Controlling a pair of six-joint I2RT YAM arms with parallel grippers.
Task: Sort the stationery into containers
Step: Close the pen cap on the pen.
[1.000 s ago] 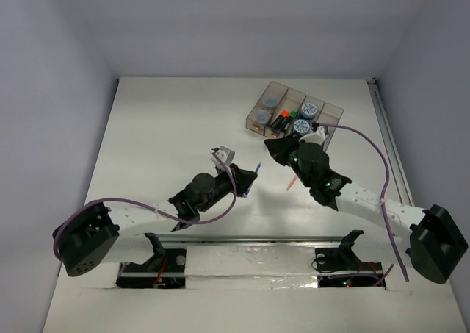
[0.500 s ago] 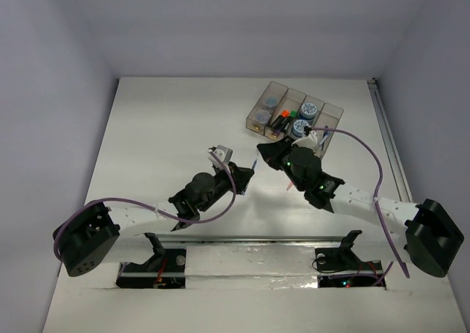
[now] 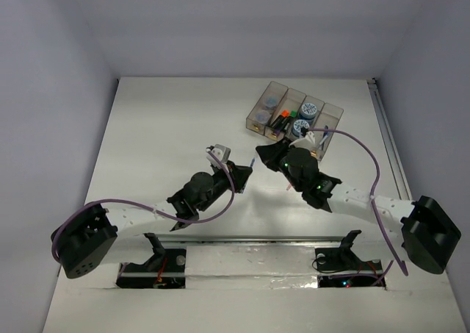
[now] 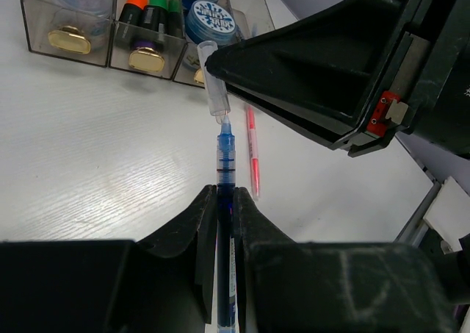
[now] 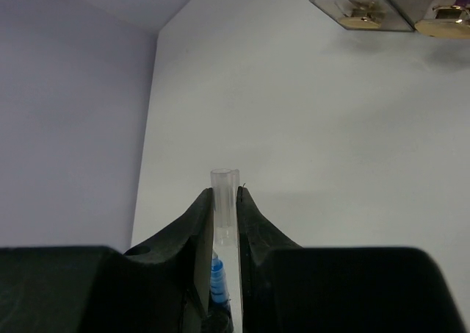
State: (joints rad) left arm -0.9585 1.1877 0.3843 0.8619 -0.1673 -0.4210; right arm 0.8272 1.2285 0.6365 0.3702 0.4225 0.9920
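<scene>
White tabletop, pale lilac walls round it. Nearest in the left wrist view, the left gripper (image 4: 225, 195) is clamped narrow on a blue pen (image 4: 225, 164), fingers pinching the barrel from both sides. The pen's long axis runs straight out from betw. the fingers, tip end leading, pointing away from the wrist twd the bins.

At the pen's tip sits a clear cap (image 4: 213, 83), in line w/ the pen but tilted slightly left. Its open end meets the tip and its closed end faces away (can't tell if the tip is inside it). The right gripper (image 5: 225, 193) is closed on that cap, which stands upright betw. its fingers in the right wrist view, w/ a bit of blue pen showing below.

From above, the two grippers meet mid-table, left (image 3: 241, 173) and right (image 3: 263, 155) nose to nose.

Just past the pen tip, a red pen (image 4: 252, 156) lies flat on the table, roughly parallel to the blue one, a little to its right.

Farthest, at the back right, the containers (image 3: 253, 120): capped markers (image 4: 147, 2) in one bin, a blue-white roll (image 4: 217, 20) in the next.
</scene>
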